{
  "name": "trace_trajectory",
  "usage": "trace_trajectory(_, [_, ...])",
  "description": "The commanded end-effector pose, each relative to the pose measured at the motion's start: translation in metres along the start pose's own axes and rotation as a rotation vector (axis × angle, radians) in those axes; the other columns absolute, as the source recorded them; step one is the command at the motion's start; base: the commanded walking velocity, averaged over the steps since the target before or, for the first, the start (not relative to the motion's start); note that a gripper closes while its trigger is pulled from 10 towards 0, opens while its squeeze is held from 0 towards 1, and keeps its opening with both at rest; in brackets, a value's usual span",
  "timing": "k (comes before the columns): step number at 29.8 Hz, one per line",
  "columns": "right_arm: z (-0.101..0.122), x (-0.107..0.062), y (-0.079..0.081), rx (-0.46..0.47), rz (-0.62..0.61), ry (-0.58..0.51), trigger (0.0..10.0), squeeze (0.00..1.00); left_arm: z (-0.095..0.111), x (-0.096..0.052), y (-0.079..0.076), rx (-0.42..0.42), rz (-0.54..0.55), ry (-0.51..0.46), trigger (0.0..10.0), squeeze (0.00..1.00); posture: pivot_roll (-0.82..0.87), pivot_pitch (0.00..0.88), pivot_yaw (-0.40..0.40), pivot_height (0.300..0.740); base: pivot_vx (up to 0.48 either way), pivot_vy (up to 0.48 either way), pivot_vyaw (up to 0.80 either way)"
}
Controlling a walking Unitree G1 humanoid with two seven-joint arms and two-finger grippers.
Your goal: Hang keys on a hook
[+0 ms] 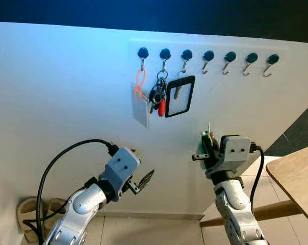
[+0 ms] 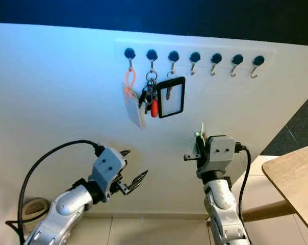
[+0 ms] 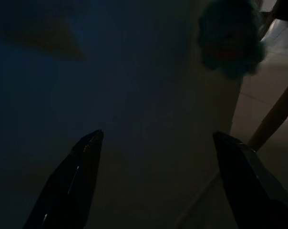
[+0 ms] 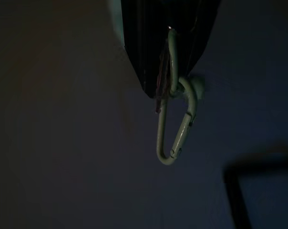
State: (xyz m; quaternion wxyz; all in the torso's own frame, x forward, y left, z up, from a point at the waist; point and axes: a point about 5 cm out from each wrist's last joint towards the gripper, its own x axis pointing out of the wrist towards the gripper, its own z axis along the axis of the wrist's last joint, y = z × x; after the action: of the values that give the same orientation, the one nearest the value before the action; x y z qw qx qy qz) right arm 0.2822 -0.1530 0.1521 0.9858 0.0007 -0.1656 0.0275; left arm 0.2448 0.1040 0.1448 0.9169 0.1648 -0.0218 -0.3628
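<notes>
Our right tool (image 1: 209, 144) clamps the carabiner (image 4: 175, 125) below the hook rail (image 1: 208, 55); left tool (image 1: 139, 181) spread. Misjudged reach could miss the hooks.

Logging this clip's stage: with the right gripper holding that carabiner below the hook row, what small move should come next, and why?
Probably raise the right gripper toward the fourth hook, the nearest free one. Its jaws pinch the pale green carabiner well below the row; the first three hooks already carry items. The left gripper sits open and low.
</notes>
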Motion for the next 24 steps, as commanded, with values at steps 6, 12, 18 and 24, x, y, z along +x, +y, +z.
trace_trajectory(6, [0.029,0.005,-0.003,-0.067,-0.034,-0.163,0.0,0.0,0.033,0.006,-0.006,-0.046,-0.038,-0.179,10.0,0.0,0.07,0.109,-0.068,0.74,0.0,0.0,0.0])
trace_trajectory(12, [0.038,0.007,-0.005,-0.084,-0.056,-0.203,0.0,0.0,0.05,0.007,-0.003,-0.08,-0.025,-0.279,10.0,0.0,0.07,0.108,-0.068,0.74,0.0,0.0,0.0])
trace_trajectory(18, [0.049,0.012,-0.011,-0.076,-0.108,-0.221,0.0,0.0,0.079,0.008,0.0,-0.052,-0.046,-0.381,10.0,0.0,0.07,0.111,-0.067,0.74,0.0,0.0,0.0])
trace_trajectory(24, [0.058,0.018,-0.013,-0.082,-0.135,-0.246,0.0,0.0,0.1,0.009,0.001,-0.015,-0.078,-0.442,10.0,0.0,0.07,0.111,-0.067,0.74,0.0,0.0,0.0])
